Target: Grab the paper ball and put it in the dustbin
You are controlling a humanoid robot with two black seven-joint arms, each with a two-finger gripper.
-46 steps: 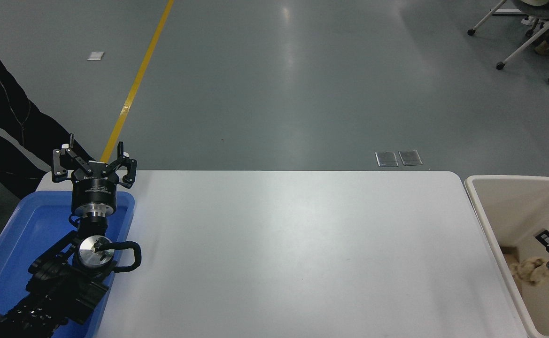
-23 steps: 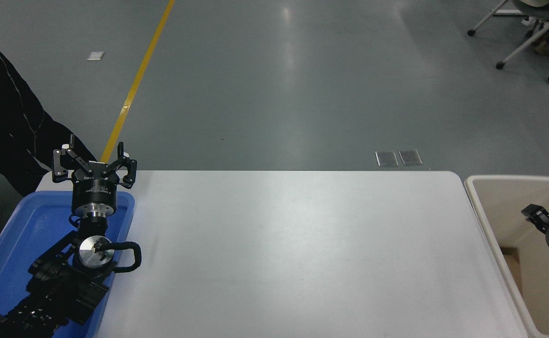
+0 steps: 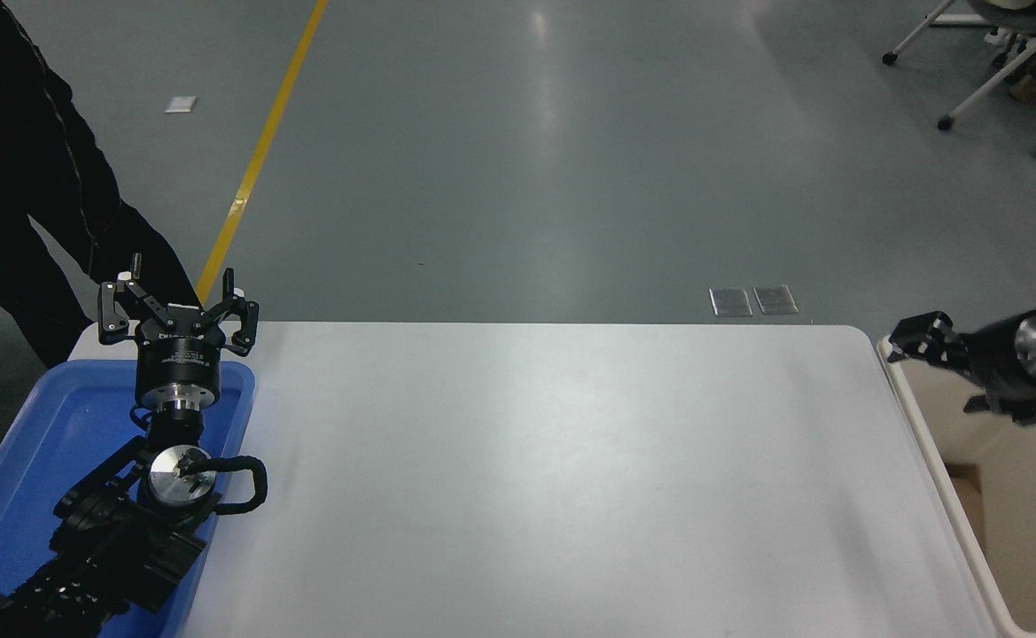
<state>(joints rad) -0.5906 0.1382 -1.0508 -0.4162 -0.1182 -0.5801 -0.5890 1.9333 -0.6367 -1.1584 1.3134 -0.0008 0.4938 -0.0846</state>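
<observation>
The dustbin [image 3: 927,443] is a cream-beige bin standing against the table's right end, and only its left rim and part of its inside show. My right gripper [image 3: 938,370] comes in from the right edge and hangs above the bin's far-left corner. Its fingers [image 3: 918,338] point left, open, with nothing between them. The paper ball is out of view. My left gripper [image 3: 177,306] is parked open at the lower left, above the far end of a blue tray [image 3: 12,478].
A person in dark clothes [image 3: 30,168] stands at the table's far left corner. A brown cardboard corner [image 3: 962,483] shows inside the bin. The white table [image 3: 553,478] spans the middle. Chair legs [image 3: 978,62] stand on the floor at the far right.
My right gripper has risen out of the dustbin and moved up toward its far-left corner. The paper ball seen inside the bin a second ago no longer shows. The person shifted at the upper left.
</observation>
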